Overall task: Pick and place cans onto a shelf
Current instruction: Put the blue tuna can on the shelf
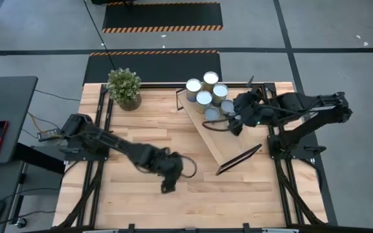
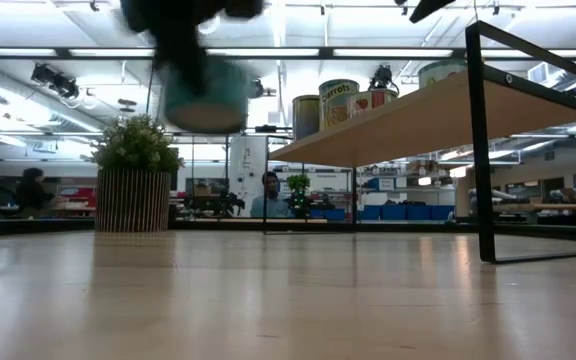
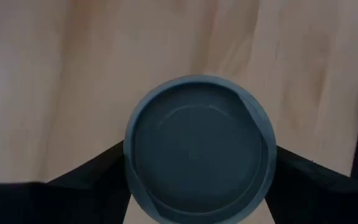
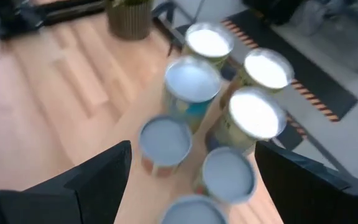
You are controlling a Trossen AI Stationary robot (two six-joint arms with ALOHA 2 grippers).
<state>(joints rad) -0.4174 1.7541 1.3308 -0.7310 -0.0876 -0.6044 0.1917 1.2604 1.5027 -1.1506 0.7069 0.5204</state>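
My left gripper point(image 1: 169, 180) is over the middle of the table, shut on a blue-grey can point(image 3: 201, 149), which the low view point(image 2: 206, 95) shows held above the tabletop. The light-wood shelf point(image 1: 228, 145) with black end brackets lies slantwise at the far right. Several white and blue-grey cans point(image 1: 204, 98) stand in a cluster on its far end and also show in the right wrist view point(image 4: 194, 84). My right gripper point(image 4: 191, 149) is open above that cluster at its near side point(image 1: 235, 124), touching nothing. My left gripper pinches the can's round side wall point(image 3: 129, 168) between its two fingers, one on each opposite side. The fingers come from above, pointing down. The can stays upright, its top toward the wrist, lifted clear of the table.
A potted plant point(image 1: 124, 88) stands at the far left of the table, left of the shelf. The shelf's near black bracket point(image 1: 238, 160) stands right of my left gripper. Bare tabletop point(image 1: 141, 200) lies near the front edge.
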